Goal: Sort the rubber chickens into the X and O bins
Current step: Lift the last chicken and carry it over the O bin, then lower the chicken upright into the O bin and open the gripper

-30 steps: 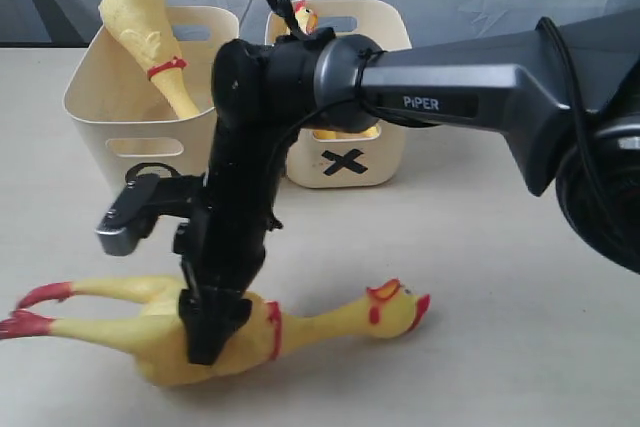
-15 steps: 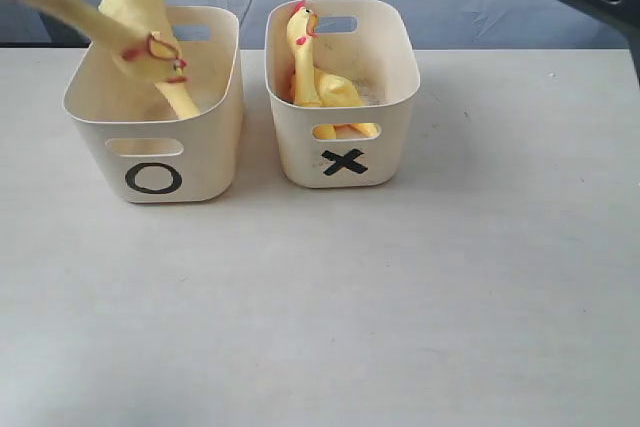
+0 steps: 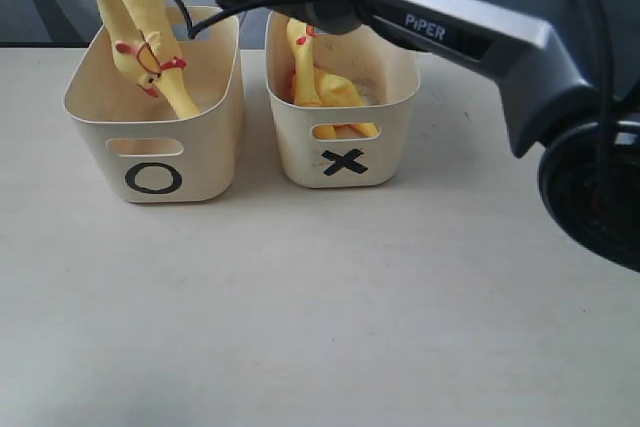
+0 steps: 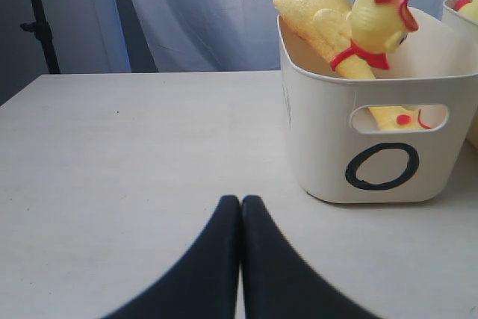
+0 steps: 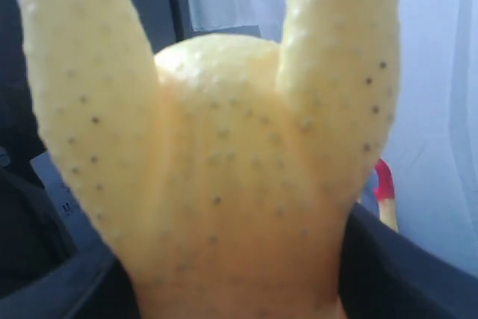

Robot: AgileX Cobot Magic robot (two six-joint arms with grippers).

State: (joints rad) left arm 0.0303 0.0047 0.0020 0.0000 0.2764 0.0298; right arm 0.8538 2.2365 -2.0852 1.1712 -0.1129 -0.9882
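Observation:
The O bin (image 3: 150,152) stands left of the X bin (image 3: 345,152). My right arm (image 3: 430,22) reaches across the top of the exterior view to above the O bin. A large rubber chicken (image 3: 105,2) hangs there head down, its head (image 3: 137,55) inside the bin's rim. In the right wrist view its body (image 5: 224,184) fills the space between the fingers (image 5: 407,267) of my right gripper (image 5: 231,274), which is shut on it. Another chicken (image 3: 178,92) leans in the O bin, legs up. One chicken (image 3: 320,82) sits in the X bin. My left gripper (image 4: 240,201) is shut and empty, held well above the table short of the O bin (image 4: 373,147).
A pale tabletop (image 3: 320,307) stretches in front of both bins. Grey-blue curtains (image 4: 202,13) hang behind the table, with a dark stand (image 4: 37,20) at one side. My right arm's base (image 3: 600,187) stands at the right edge.
My right gripper lifted the large chicken off the table's front and carried it up and back to the O bin, where it now hangs head down.

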